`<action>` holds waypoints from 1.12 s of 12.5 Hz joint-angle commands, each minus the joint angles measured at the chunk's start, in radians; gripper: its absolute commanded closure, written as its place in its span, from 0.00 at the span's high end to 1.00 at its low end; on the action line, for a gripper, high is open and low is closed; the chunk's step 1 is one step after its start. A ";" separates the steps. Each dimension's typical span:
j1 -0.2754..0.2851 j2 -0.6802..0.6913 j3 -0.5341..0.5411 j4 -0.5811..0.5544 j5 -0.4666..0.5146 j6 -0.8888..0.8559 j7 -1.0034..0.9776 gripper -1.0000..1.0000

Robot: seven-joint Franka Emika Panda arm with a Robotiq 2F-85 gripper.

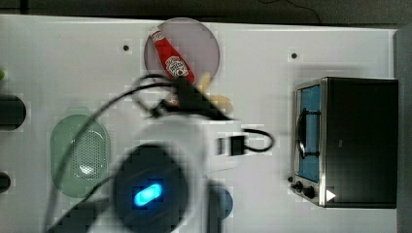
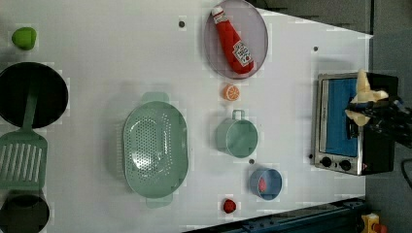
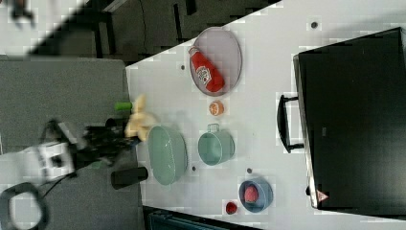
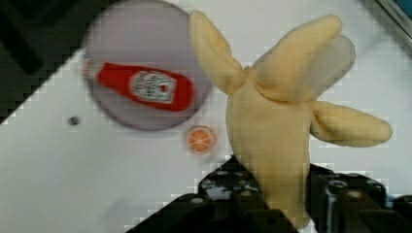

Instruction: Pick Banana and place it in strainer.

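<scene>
The pale yellow banana (image 4: 272, 121), its peel strips splayed, is clamped at its lower end between my gripper's dark fingers (image 4: 223, 189). My gripper (image 2: 362, 115) is shut on it and holds it high above the table. In the top view the banana (image 1: 221, 102) hangs just below the grey plate, to the right of the strainer (image 1: 80, 155). The mint-green oval strainer (image 2: 155, 148) lies on the table with nothing in it. In the right view the banana (image 3: 139, 120) and gripper (image 3: 125, 135) show just left of the strainer (image 3: 166, 154).
A ketchup bottle (image 2: 233, 41) lies on a grey plate (image 2: 255, 29). An orange slice (image 2: 231, 92), a teal cup (image 2: 237, 137) and a blue bowl (image 2: 266, 184) sit right of the strainer. A toaster oven (image 1: 347, 141) stands at the top view's right. A black pan (image 2: 29, 94) and a green spatula (image 2: 22, 158) lie at the left view's left.
</scene>
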 commanded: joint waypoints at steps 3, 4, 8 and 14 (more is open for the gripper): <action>0.083 0.049 0.266 -0.021 0.083 -0.033 0.215 0.34; 0.084 0.081 0.324 -0.021 0.095 -0.014 0.320 0.34; 0.087 0.259 0.502 -0.021 0.094 0.163 0.800 0.34; 0.092 0.511 0.598 -0.013 -0.067 0.282 1.320 0.39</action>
